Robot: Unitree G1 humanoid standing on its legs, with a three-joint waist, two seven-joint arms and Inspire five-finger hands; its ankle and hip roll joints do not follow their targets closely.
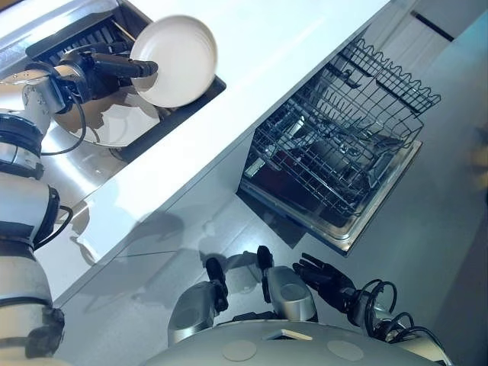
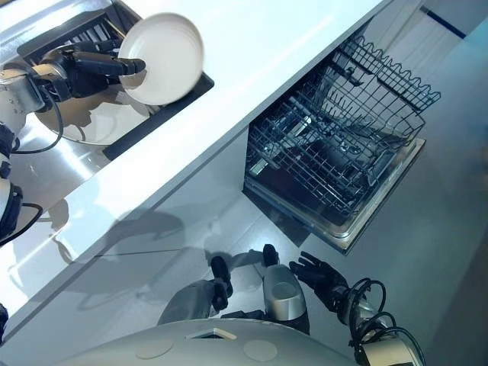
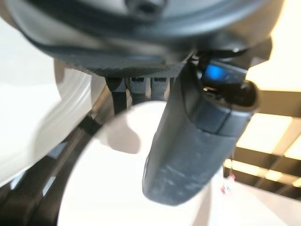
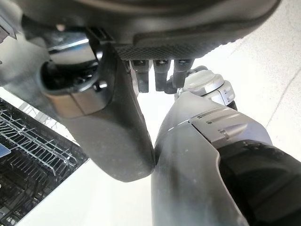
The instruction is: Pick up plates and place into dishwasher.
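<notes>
- The left hand (image 1: 99, 69) is closing on a white plate's rim. The thumb (image 3: 188, 141) lies across the plate's face, and the fingers (image 3: 117, 92) pass behind it, so their tips are hidden.
- The plate lies tilted, nearly flat, at the sink's edge. Its face is turned towards the head camera.
- Below the left hand is a dark-rimmed sink (image 1: 179, 113) set into the white counter (image 1: 290, 46). A second pale plate (image 1: 118, 126) lies flat in it, partly covered by the hand and the first plate.
- Just beyond the hand is a dark slatted drainer (image 1: 84, 38), cut off by the edge of the view. What it holds cannot be made out.
- The dishwasher rack (image 1: 343, 137) is pulled out, well away from the left hand and below counter level. It is a mesh of dark wire, and its contents are hard to tell from the wires and reflections.
- The right hand (image 1: 324, 276) hangs low by the floor, nearer the rack. Its fingers are loosely spread and hold nothing.
- Beside this hand's thumb, the right wrist view shows a corner of the rack (image 4: 28, 155).
</notes>
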